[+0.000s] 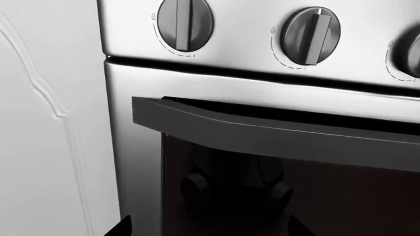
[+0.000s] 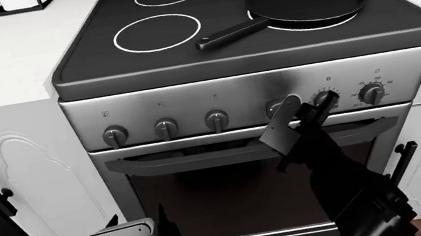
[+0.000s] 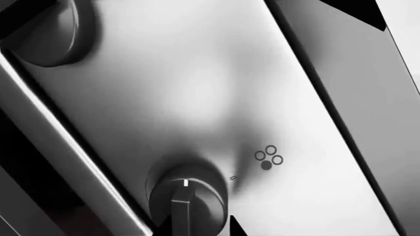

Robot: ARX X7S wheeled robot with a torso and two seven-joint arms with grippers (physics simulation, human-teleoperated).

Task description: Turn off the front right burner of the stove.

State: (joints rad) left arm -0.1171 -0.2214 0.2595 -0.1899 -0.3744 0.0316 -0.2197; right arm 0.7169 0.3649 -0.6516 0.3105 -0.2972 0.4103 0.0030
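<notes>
While our right gripper (image 2: 298,113) hovers at the fourth round dark knob (image 3: 187,199) on the stainless-steel stove (image 2: 248,90), we judge the reach nearly done; next we must close on it and twist. Whether its jaws are apart we cannot tell. Beyond and above, the black frying pan (image 2: 306,1) hides most of the front right burner's white ring (image 2: 306,25).

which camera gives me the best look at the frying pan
The head view: the frying pan shows whole there, sitting over a ring on the stove hob, handle pointing toward the front left. Both wrist views show only the stove's front panel and knobs, no pan.
</notes>
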